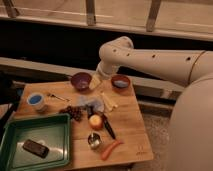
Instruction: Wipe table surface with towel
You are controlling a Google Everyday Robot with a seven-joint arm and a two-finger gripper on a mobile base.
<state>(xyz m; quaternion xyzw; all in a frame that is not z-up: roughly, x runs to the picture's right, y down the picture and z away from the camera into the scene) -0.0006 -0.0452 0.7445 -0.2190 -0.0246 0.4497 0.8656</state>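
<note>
The gripper (96,81) is largely hidden under the arm's wrist, high over the back of the table surface (127,122), between the purple bowl (80,81) and the red bowl (120,81). Its jaws seem spread, holding nothing. The towel (93,104) lies crumpled mid-table, just in front, untouched

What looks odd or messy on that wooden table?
Nothing looks spilled or broken. The small pale blue-grey cloth towel lies crumpled mid-table, crowded by dark grapes and pale yellow strips, with little bare light-brown wooden tabletop around it. The robot's gripper hangs behind it, between the purple bowl and the reddish bowl.
</note>
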